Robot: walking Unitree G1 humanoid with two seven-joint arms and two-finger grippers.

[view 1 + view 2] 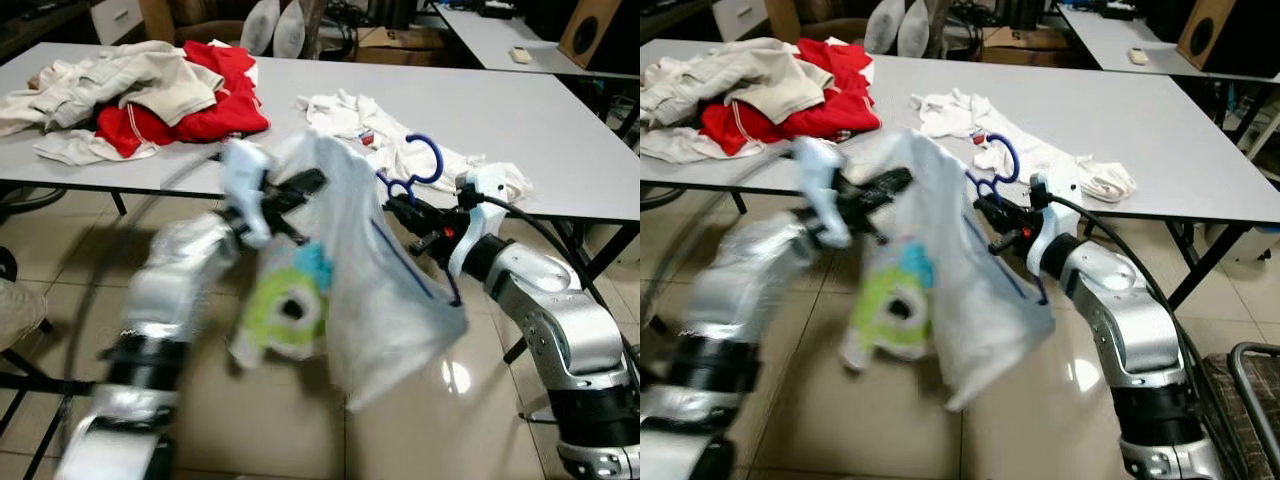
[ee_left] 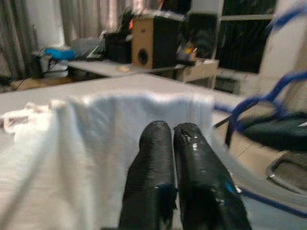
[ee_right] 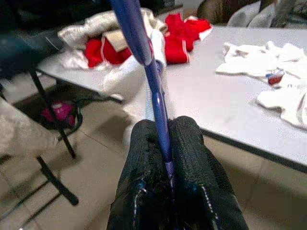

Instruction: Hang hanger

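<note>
Centre of frame, in front of the table (image 1: 560,130): both arms up w/ a white shirt (image 1: 370,300) draped on a blue hanger (image 1: 425,160). Shirt hangs low over the tile floor (image 1: 280,420), green-and-blue cartoon print (image 1: 290,300) facing the camera at centre-left.

Right gripper (image 1: 400,208), right of centre: fingers clamped tight on the hanger's blue bar; in the right wrist view the bar (image 3: 156,96) runs straight out from between the two closed fingers (image 3: 144,163). Hanger hook curls up just above that gripper, in front of the table edge.

Left gripper (image 1: 300,188), left of centre, blurred w/ its arm. It sits at the shirt's upper edge. In the left wrist view the two fingers (image 2: 153,163) are pressed together w/ white cloth (image 2: 96,143) right past the tips; can't tell if any cloth is pinched between them. Blue hanger curve (image 2: 259,100) shows at mid-right of that view.

On the table, upper left of frame: heap of clothes, red (image 1: 215,100) under beige/cream ones (image 1: 120,80). Upper centre-right: crumpled white garment (image 1: 360,120) lying behind the hanger hook. Second table (image 1: 500,35) and a wooden speaker (image 1: 590,30) at top right.
</note>
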